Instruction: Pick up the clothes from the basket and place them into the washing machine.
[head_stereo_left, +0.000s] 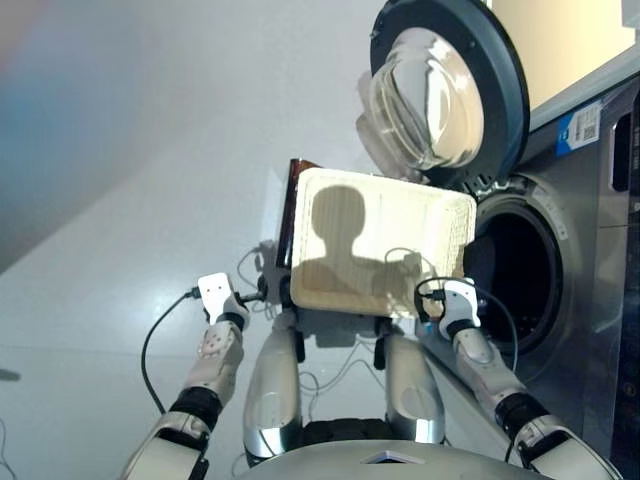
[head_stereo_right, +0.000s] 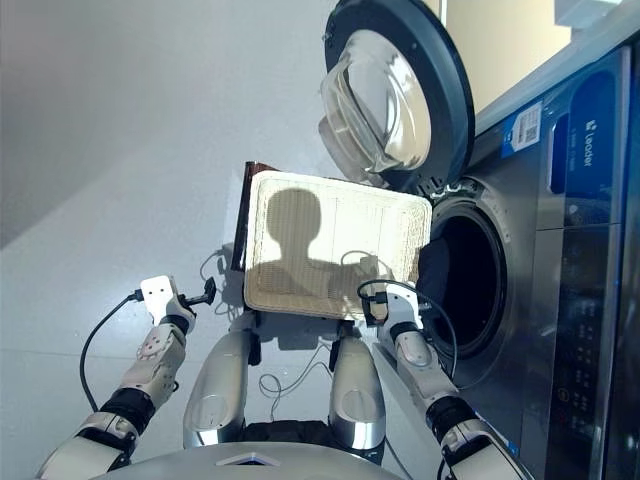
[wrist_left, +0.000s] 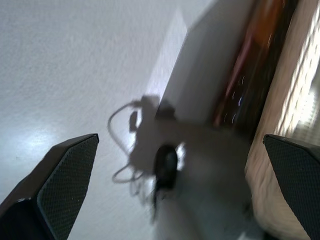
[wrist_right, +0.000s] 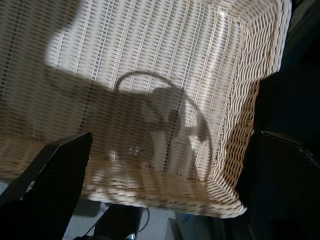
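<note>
Left eye view: basket (head_stereo_left: 380, 245) holds no clothes and sits before the washing machine (head_stereo_left: 560, 270), whose door (head_stereo_left: 450, 90) stands open. Left tool (head_stereo_left: 262, 292), fingers wide, hangs off the basket's left edge; right tool (wrist_right: 165, 200), fingers wide and holding nothing, sits over its near right corner.

Floor (head_stereo_left: 150, 150): pale grey, smooth, glossy, with a soft bright reflection near the lower left. Wall (head_stereo_left: 570, 40): cream-yellow, upper right. Dark flat-fronted unit (head_stereo_right: 590, 130): blue panel, white label sticker. Light: strong, casting hard shadows. Cables (head_stereo_right: 290, 380): thin, loose on floor.
</note>
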